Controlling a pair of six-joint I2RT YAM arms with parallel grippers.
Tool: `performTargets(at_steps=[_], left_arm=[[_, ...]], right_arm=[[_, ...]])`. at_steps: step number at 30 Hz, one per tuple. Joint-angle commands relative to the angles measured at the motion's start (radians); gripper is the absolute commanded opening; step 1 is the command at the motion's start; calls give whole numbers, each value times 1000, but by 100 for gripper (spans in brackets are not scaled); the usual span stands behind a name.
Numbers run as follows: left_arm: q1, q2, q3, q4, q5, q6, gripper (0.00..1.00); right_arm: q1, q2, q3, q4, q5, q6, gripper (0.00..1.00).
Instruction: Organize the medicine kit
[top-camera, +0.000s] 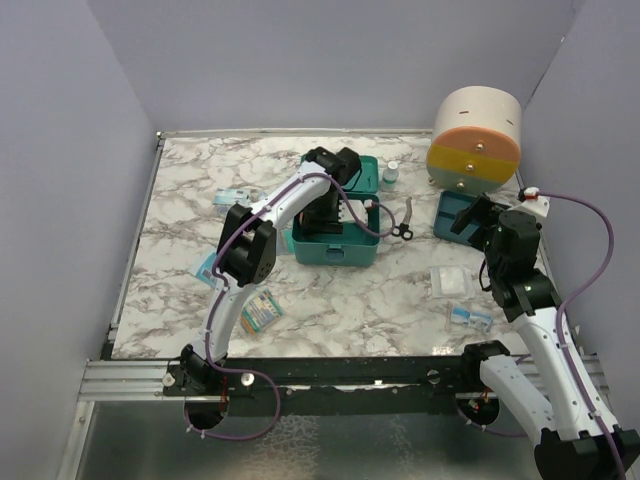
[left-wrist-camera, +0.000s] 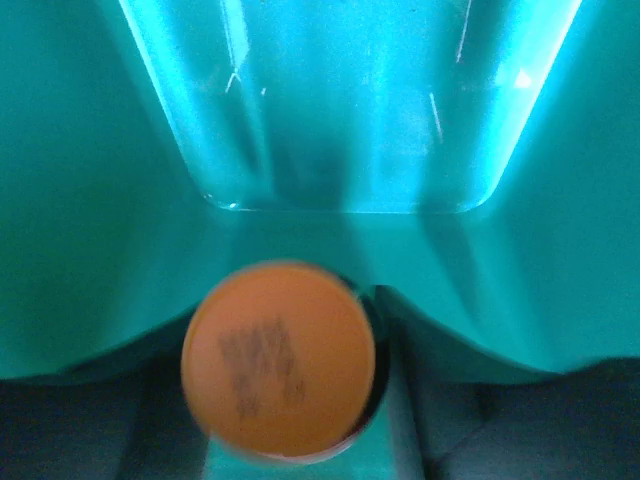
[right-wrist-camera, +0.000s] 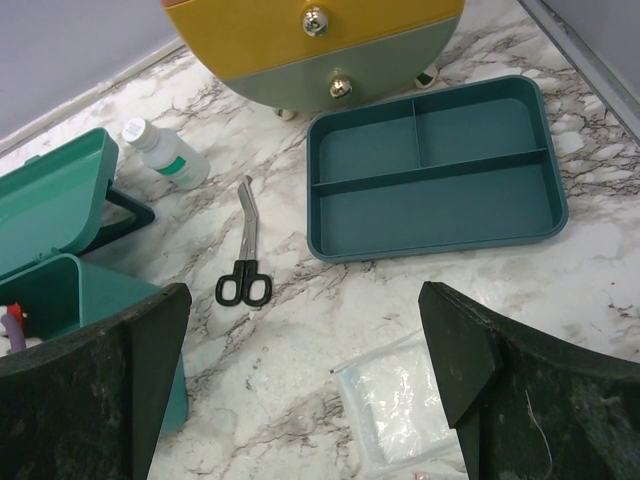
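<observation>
— Two arms here; which one has the step in hand?
— By my reading, the left gripper (top-camera: 328, 218). It is down inside the open medicine kit (top-camera: 335, 248), which sits mid-table with its lid tipped back. Its wrist view shows a round orange cap (left-wrist-camera: 278, 358) against the teal inside. I cannot tell whether the jaws hold it or stand clear.
— How to do it well?
— Set the piece down flat near a wall, part the jaws only once it rests, then lift straight up past the rim. The right gripper (right-wrist-camera: 300, 370) hangs with jaws wide and nothing between them, above the marble near the scissors (right-wrist-camera: 243, 272) and a clear packet (right-wrist-camera: 395, 395). Best to hold it away from the box.
— Any writing?
— Dark print on the cap, too blurred to read. The white bottle (right-wrist-camera: 165, 155) has a green label, with no legible words.
</observation>
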Motion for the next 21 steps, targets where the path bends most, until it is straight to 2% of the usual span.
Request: performTargets(at_steps=[1,4,6,10,14,17,21], left_arm=[[-4,1,34,2,-19,10,68],[-4,3,42,2,-7,5,69],[-5,5,50,0,3,4,78],[-4,2,78,-13,23,-3,79],[-4,-10,169,-35,60,-19,79],[-4,-48,231,-38,101,-41,79],[-2,-149,214,4,145,-86,79]], right_arm=[[3,-13,-12,28,39,-3,100],[3,-10,-16,26,42,-5,100],[3,-8,-19,27,43,-7,100],[3,-4,-29,31,35,-19,100],[3,14,-37,62,6,-62,100],[3,52,-39,112,-32,-109,100],[4,135,-16,168,-101,-163,100]])
